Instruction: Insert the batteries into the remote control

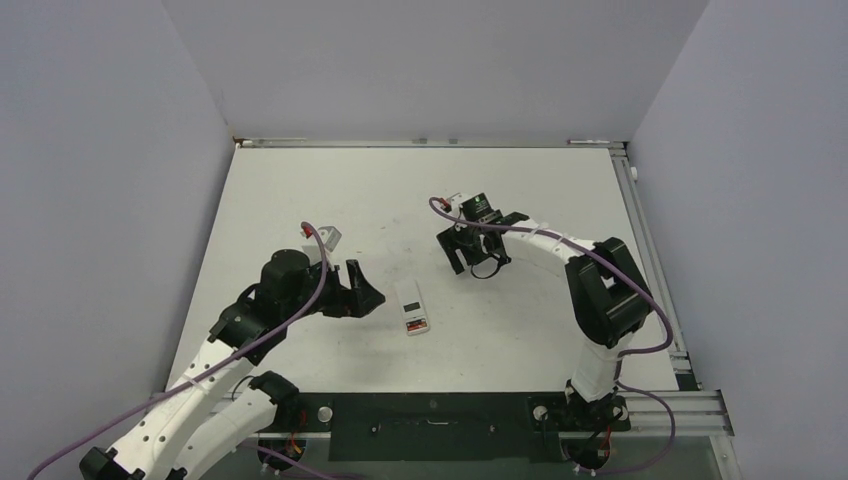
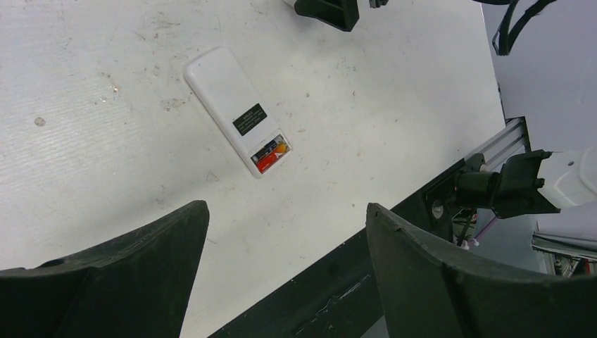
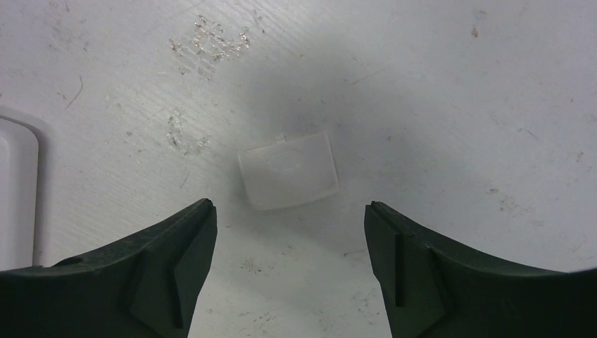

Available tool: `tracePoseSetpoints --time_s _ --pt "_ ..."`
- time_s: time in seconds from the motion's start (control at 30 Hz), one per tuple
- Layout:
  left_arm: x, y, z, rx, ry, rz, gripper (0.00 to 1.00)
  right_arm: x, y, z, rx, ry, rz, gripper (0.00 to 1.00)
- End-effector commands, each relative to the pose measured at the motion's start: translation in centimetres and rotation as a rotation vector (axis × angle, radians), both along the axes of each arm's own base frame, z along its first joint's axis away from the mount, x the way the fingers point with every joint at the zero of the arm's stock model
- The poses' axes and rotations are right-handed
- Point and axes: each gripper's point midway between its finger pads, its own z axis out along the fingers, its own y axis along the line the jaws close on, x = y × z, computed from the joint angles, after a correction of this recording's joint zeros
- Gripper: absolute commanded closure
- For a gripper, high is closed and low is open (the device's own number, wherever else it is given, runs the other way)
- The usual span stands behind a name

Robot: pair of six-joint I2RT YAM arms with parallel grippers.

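I see my left gripper point(image 2: 285, 211) and right gripper point(image 3: 288, 208) wide, empty. The white rectangular remote control point(image 2: 236, 109) lies back-up on the white bench point(image 1: 300, 190) between them, reddish batteries point(image 2: 269, 151) in its recess. A small translucent plastic cover point(image 3: 288, 171) lies under the right gripper.

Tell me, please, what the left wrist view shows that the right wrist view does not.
Only the left wrist: the remote control's dark label, the batteries seated in its open recess. Only the right wrist: a small pale cover flat on the table, just ahead of the open right gripper. Both: the scuffed white table and open, empty black jaws.
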Motion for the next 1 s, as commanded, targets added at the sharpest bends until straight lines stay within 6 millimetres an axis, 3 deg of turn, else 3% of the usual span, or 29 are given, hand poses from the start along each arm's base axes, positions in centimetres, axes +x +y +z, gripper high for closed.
tracePoseSetpoints --time_s 0.0,0.53,0.97 --pt "0.0 -0.1 2.1 -0.018 -0.068 -0.035 0.20 1.0 0.9 0.6 0.014 -0.001 0.081 0.26" --pt "-0.2 -0.1 1.7 -0.018 -0.060 -0.033 0.19 0.9 1.0 -1.7 0.028 0.065 0.126 0.34" --pt "0.1 0.1 1.6 -0.017 -0.056 -0.019 0.19 0.8 0.9 -2.2 0.022 0.078 0.126 0.42"
